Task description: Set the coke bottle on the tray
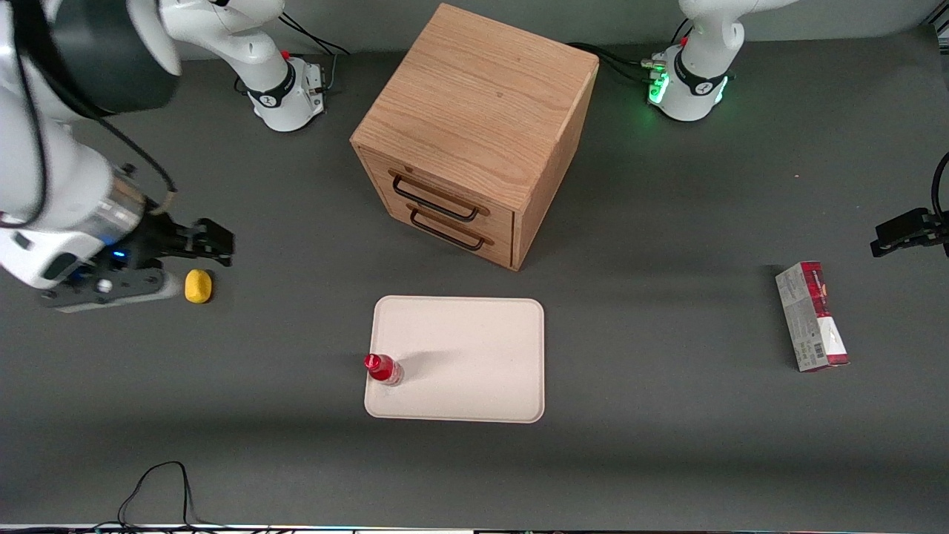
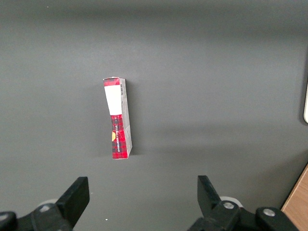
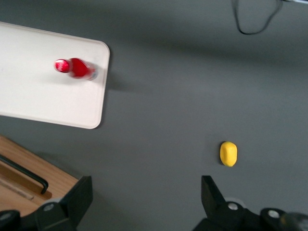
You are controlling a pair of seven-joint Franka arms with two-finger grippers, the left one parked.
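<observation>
The coke bottle (image 1: 383, 368), small with a red cap and red label, stands upright on the cream-beige tray (image 1: 474, 356), at the tray's edge toward the working arm's end and near its corner closest to the front camera. It also shows in the right wrist view (image 3: 76, 68) on the tray (image 3: 43, 91). My right gripper (image 1: 215, 245) is open and empty, raised above the table toward the working arm's end, well apart from the tray. In the right wrist view its fingers (image 3: 77, 195) stand wide apart over bare table, the gripper (image 3: 144, 197) holding nothing.
A small yellow lump (image 1: 198, 286) lies on the table just below my gripper, also in the right wrist view (image 3: 228, 153). A wooden two-drawer cabinet (image 1: 474, 133) stands farther from the front camera than the tray. A red-and-grey carton box (image 1: 811, 315) lies toward the parked arm's end.
</observation>
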